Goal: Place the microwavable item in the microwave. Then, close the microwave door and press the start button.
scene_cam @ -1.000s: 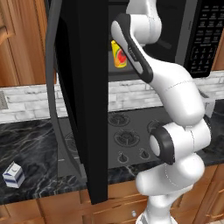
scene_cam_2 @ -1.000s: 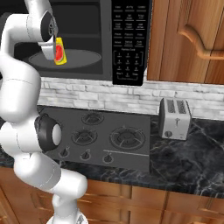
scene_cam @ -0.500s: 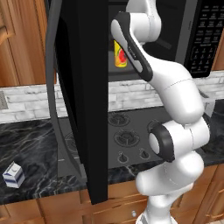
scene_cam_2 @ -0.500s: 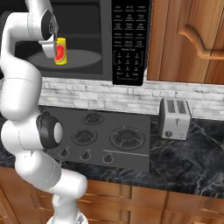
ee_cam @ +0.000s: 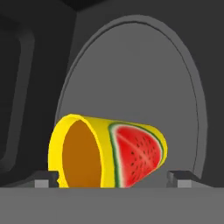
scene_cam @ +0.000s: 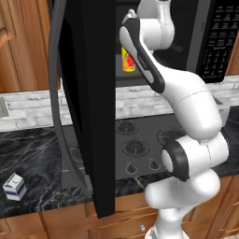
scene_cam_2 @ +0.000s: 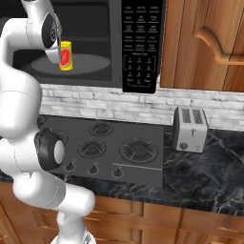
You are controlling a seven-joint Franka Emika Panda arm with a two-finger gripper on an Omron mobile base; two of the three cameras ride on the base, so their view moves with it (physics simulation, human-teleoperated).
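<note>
Inside the microwave [scene_cam_2: 95, 43], the yellow cup [scene_cam_2: 65, 55] stands upright on the grey turntable [scene_cam_2: 90, 63], so the placing step looks done. The gripper [ee_cam: 113, 178] has its fingers spread wide either side of the cup (hand view is rolled, hence the cup looks sideways), not clamped on it. Next: pull the arm straight back out without knocking the cup, then swing the microwave door [scene_cam: 91, 102] shut and hit start on the keypad [scene_cam_2: 141, 43]. Versus a second ago: jaws were narrower then, now released; the cup has barely shifted.
</note>
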